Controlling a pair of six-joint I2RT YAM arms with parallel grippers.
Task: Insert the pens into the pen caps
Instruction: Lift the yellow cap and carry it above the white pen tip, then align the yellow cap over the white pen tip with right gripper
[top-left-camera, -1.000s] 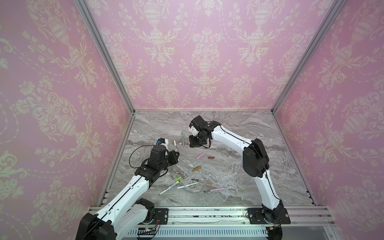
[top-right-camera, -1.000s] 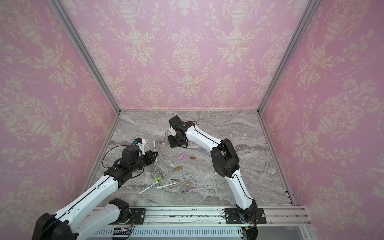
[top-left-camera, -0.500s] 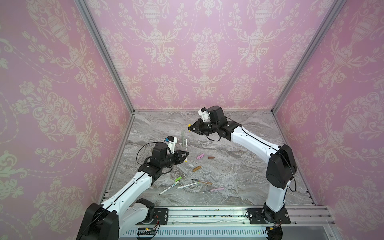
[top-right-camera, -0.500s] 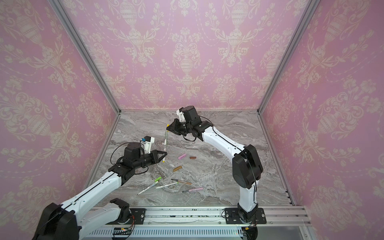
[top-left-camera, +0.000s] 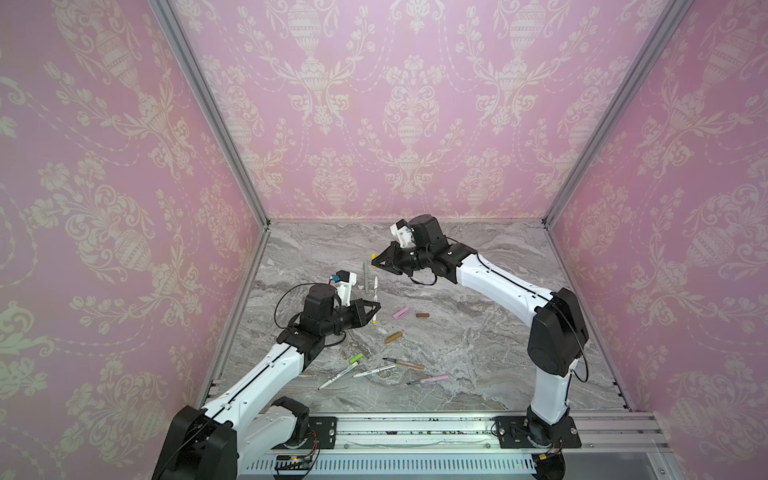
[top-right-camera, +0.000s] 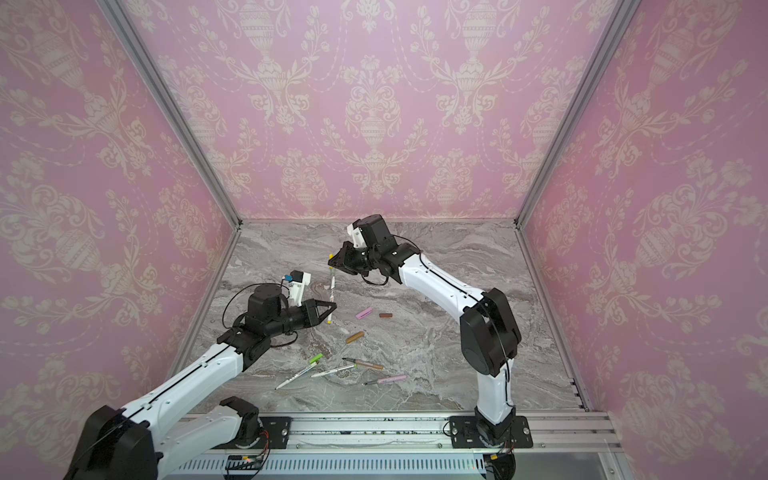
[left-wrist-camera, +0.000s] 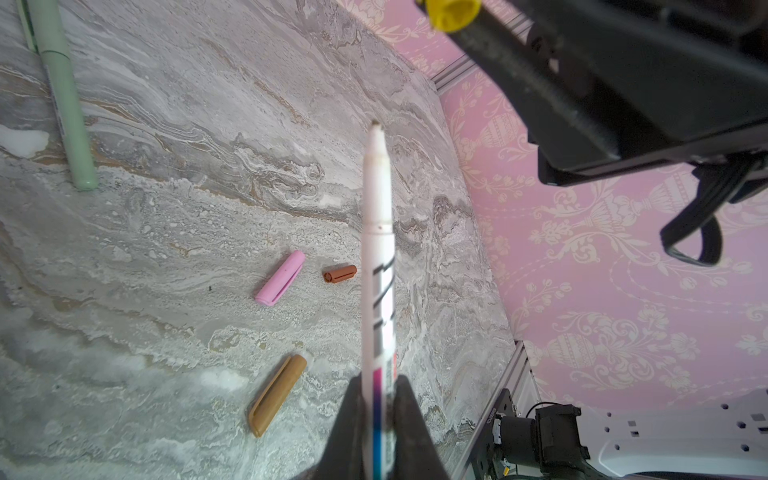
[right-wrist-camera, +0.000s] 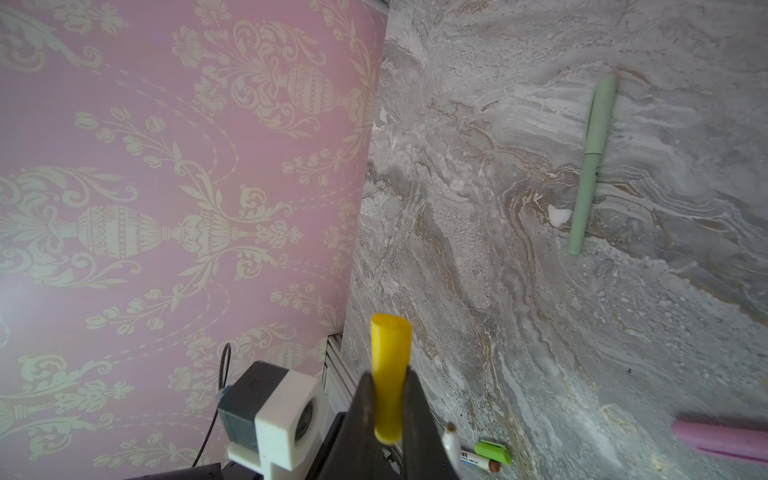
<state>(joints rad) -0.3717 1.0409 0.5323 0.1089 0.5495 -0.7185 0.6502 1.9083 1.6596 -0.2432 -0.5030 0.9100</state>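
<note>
1. Now, line up before you push. The left pincer (left-wrist-camera: 376, 386) is clamped on the lower barrel of a white pen (left-wrist-camera: 376, 249), which stands tip up. The right pincer (right-wrist-camera: 384, 382) is clamped on the yellow cap (right-wrist-camera: 388, 374), which hangs above the tip, off to one side and not touching it.
2. Bring the cap's axis onto the pen's axis. Judge the offset in both wrist views, since each probably hides one direction.
3. I cannot tell which end of the cap is open, so check that the open end faces the tip.
4. Press slowly along the barrel. The long free length above the grip will likely flex or pivot under a sideways load.
5. Your left arm reaches in low, with its pincer about level over the counter (top-left-camera: 478, 332). Your right arm stretches across the middle, with its pincer pointing left and held higher.
6. A sage-green pen (top-left-camera: 366, 279) lies behind and seems to be capped. The other pens (top-left-camera: 409, 365) and caps (top-left-camera: 400, 312) lie loose nearer the front.
</note>
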